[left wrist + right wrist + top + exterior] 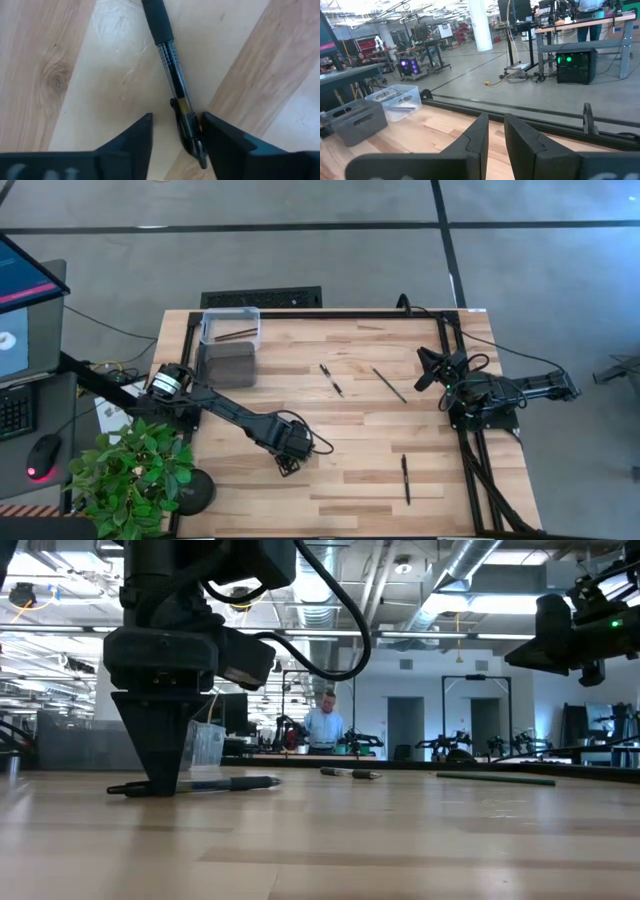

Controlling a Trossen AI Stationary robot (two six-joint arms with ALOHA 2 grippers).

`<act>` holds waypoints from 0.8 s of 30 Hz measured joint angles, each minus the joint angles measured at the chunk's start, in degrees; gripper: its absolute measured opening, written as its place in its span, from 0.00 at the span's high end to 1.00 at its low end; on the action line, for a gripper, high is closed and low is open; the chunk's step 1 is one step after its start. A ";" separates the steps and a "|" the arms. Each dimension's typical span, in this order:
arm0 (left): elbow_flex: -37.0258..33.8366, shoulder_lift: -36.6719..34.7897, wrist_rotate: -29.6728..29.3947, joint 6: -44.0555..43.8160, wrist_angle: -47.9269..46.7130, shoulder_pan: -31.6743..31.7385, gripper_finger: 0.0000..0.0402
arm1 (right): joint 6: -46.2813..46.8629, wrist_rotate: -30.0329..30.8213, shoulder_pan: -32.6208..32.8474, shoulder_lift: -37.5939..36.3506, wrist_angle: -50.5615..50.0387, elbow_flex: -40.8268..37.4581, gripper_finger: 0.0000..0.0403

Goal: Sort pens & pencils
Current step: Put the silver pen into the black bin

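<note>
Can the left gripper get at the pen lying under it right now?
Probably yes. The left gripper is down at the table with its fingers either side of the pen, one finger against the clip end. Nothing lies between them, and the right gripper waits far off.

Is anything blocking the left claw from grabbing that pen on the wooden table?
Nothing visible is. The left gripper is down on the light wooden table, its fingers either side of the black pen with a clear barrel. One finger already touches the pen; a gap remains at the other.

Black-and-clear pen (171, 70), pale wood table (60, 75)
</note>
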 joint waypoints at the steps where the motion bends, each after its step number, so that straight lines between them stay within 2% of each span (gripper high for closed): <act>1: -0.02 0.01 -0.06 0.00 -0.01 0.00 0.66 | 0.00 0.00 0.00 0.00 0.00 0.00 0.80; 12: -0.13 0.09 -0.98 3.28 0.56 0.23 0.93 | 0.00 0.00 0.00 0.00 0.00 0.00 0.80; 24: 1.12 0.18 -1.35 7.92 -0.57 0.67 0.94 | 0.00 0.00 0.00 0.00 0.00 0.00 0.80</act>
